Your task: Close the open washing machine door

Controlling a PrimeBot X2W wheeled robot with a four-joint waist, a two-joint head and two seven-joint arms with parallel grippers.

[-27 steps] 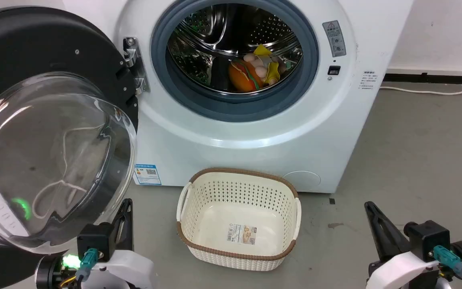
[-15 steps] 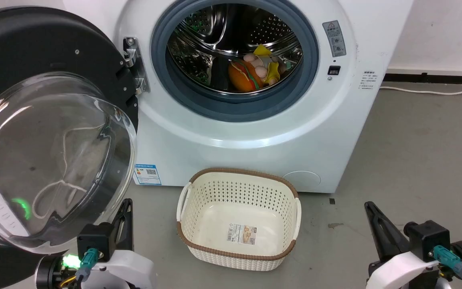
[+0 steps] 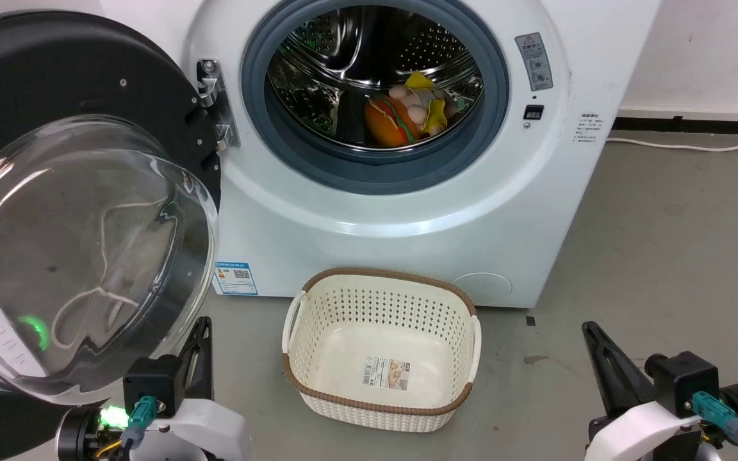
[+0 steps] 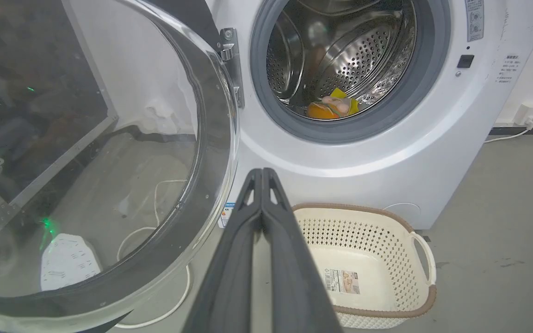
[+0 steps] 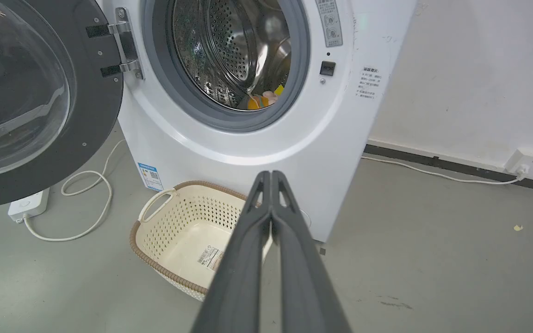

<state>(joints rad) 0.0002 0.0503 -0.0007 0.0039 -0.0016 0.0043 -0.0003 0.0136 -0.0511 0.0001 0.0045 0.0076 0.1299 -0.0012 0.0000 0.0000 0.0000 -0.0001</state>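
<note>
- Nothing has shifted over the last second. The large round glossy black washing machine door with its bulging clear glass window (image 3: 55, 89) hangs swung wide at the left of the big white front-loading washing machine (image 3: 407, 224), exactly as before.
- The left gripper (image 4: 262, 172) sits low, just beside the door's lower rim. Its two long dark fingers are pressed together on nothing.
- The right gripper (image 5: 271, 174) is likewise closed up and empty, low on the right and well apart from the door.
- The drum mouth looks unobstructed (the orange and yellow soft things (image 3: 401, 118) lie deep inside). The cream perforated plastic basket with a brown rim (image 3: 378, 274) stands on the floor before the machine.
- So the closing has probably not begun; the left arm seems better placed to push.
</note>
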